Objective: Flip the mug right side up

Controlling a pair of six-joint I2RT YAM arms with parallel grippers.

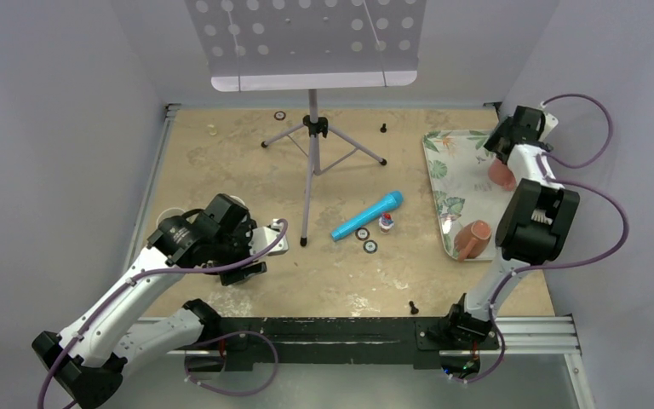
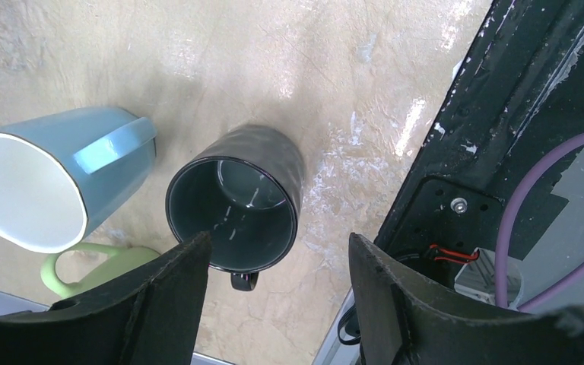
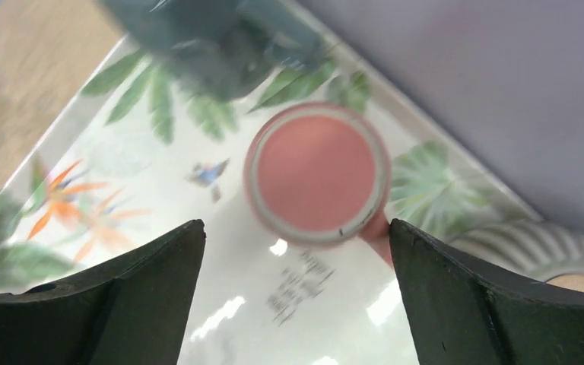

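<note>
**Top external.** The right arm is stretched over the leaf-print tray at the table's right side. A pink mug stands on the tray under the wrist. The arm hides the claw from this view. A second pink mug stands upside down on the same tray, nearer the bases. The left arm is folded low on the left, well apart from the tray.

**Left wrist.** The left gripper has its fingers parted with nothing between them. Below it are a black mug with its mouth towards the lens, a blue mug standing upright, and a green handle.

**Right wrist.** The right gripper is spread wide and empty, hanging above the pink mug without touching it. I see a flat pink disc inside a pale ring, with the handle at lower right. I read that as the base, so the mug is upside down, though the picture is blurred.

**Progress.** As I judge it, nothing is done yet. The grasp, lift, flip and set-down are all left.
</note>
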